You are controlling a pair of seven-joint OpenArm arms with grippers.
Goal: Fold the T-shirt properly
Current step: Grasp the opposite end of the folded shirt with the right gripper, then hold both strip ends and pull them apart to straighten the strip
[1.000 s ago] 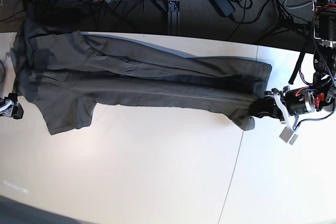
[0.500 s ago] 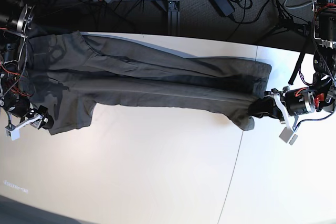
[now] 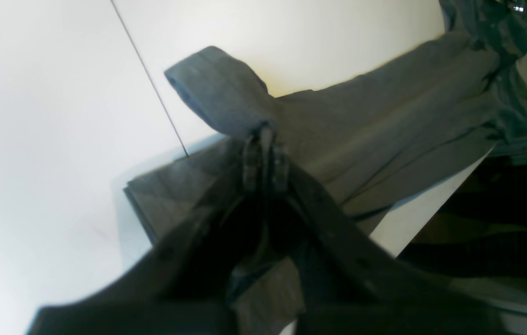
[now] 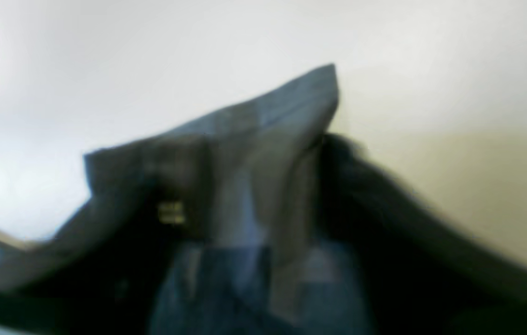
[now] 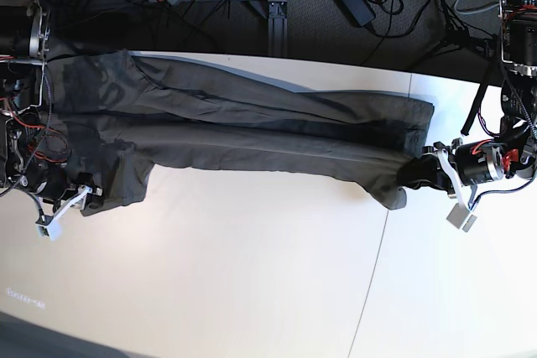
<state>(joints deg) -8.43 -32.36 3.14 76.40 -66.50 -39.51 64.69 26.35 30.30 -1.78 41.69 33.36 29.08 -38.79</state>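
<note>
Noting one change, we list: right pincer (image 5: 94,196) newly farther over T-shirt (image 5: 252,147), jaws parted, seemingly for a paired lift; left pincer (image 5: 425,175) clenched on cloth.

I could read no text, brand, number or sign in any of my three views. In the base view I did make out pale marks at the near corner of the white surface (image 5: 252,274), on my left side of the picture, but they were too small and faint for me to tell whether they were lettering. Both wrist views gave me nothing legible either.
</note>
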